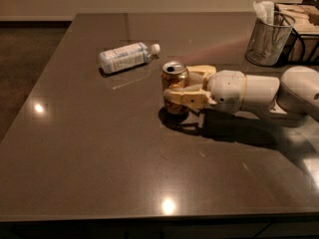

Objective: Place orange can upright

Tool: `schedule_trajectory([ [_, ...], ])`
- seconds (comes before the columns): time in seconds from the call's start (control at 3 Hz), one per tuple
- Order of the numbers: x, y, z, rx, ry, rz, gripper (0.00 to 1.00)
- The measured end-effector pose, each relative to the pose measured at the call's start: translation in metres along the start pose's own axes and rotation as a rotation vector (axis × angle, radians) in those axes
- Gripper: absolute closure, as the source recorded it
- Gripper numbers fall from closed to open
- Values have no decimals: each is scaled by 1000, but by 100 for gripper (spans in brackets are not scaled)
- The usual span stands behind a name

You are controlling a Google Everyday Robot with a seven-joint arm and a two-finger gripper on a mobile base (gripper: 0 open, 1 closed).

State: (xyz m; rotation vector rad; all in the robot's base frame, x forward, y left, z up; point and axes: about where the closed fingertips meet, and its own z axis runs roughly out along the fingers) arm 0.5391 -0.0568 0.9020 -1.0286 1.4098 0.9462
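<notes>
Now, nearest the camera, a spot of reflected light (168, 205) glints on the dark worktop (89, 173). Midway back, the orange can (173, 76) stands upright, silver top and pull-tab facing up. Its base is at or just above the worktop, over its own shadow; whether it rests its full weight there cannot be told. The gripper (179, 83) reaches in from the right on a white arm (249, 91) held low and level, its cream jaws opening around the can's body, one in front and one behind. Beyond and to the left, near the can but not touching it, a clear plastic bottle (124, 57) with a white cap lies on its side. At the far right a wire mesh cup (269, 39) holding something white stands beside a dark rack (301, 29). By the look of it the main part of the task is done: the can is vertical and down at the worktop. What is left, judging from this view, is for the arm to draw back without tipping the can.
</notes>
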Motion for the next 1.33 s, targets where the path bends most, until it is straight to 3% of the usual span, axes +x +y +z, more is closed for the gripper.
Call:
schedule_trajectory([
  [0.67,6,0,-4,7,-30,-15,12],
  [1.0,5,1,-2,3,-30,-16,0],
  [1.33,5,1,-2,3,-30,-16,0],
])
